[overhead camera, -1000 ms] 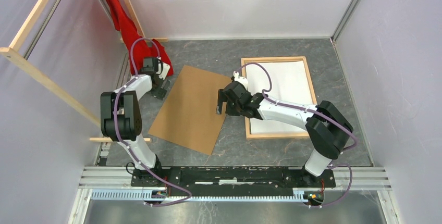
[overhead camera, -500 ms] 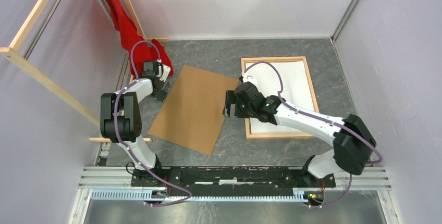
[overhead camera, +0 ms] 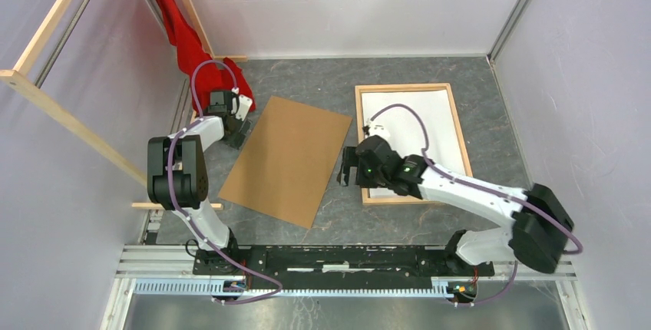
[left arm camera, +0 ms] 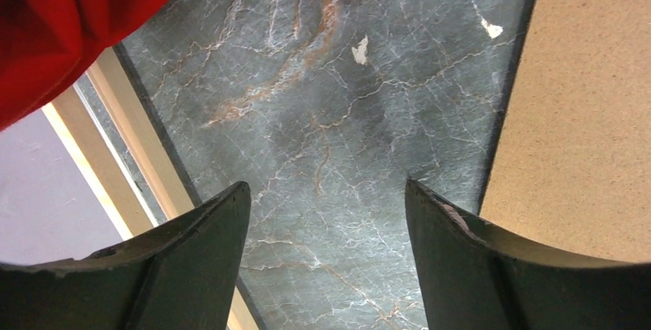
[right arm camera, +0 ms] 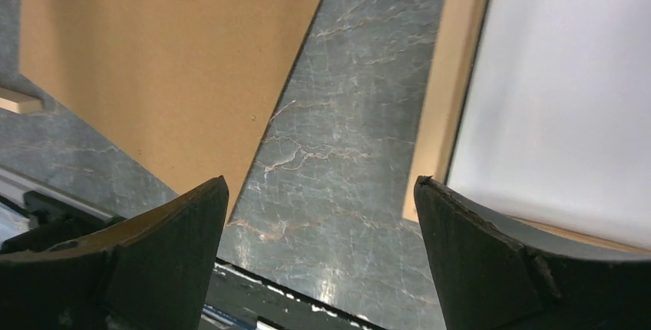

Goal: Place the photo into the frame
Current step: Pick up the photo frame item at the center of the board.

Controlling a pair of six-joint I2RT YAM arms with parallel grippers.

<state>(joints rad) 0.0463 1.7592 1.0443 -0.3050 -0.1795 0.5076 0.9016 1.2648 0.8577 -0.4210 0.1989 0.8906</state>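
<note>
The light-wood frame lies flat at the back right, with the photo inside it, plain white back up. In the right wrist view the frame's left rail and the white sheet show at the right. My right gripper is open and empty, hovering over bare table between the frame's near left corner and the brown hardboard panel. My left gripper is open and empty by the panel's far left edge, over bare table.
A red cloth hangs at the back left, its edge in the left wrist view. Long wooden rails lean along the left wall. The hardboard panel shows in both wrist views. The arms' base rail runs along the near edge.
My right gripper has drawn back toward the near edge and rightward, from over the panel's right edge to the gap beside the frame's near left corner. The left arm has barely moved.
</note>
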